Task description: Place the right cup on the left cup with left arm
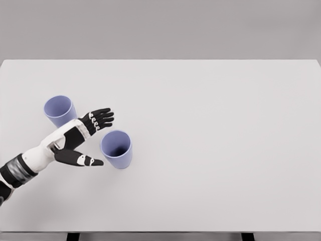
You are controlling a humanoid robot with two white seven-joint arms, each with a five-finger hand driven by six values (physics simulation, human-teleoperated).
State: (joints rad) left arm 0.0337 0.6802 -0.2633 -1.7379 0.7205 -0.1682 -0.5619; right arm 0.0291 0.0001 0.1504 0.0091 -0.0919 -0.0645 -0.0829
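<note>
Upper arm is cut off at the picture's lower left edge, so we only get forearm and hand. Our left hand (83, 138) is spread wide, fingers (102, 117) and thumb splayed, gripping nothing. It sits just left of the right-hand lilac plastic cup (116, 148), thumb tip nearly at the cup's wall; whether it touches, we can't tell. The other lilac plastic cup (59, 110) stands upright up-left of that cup, behind the wrist, on the plain white table (215, 140).
</note>
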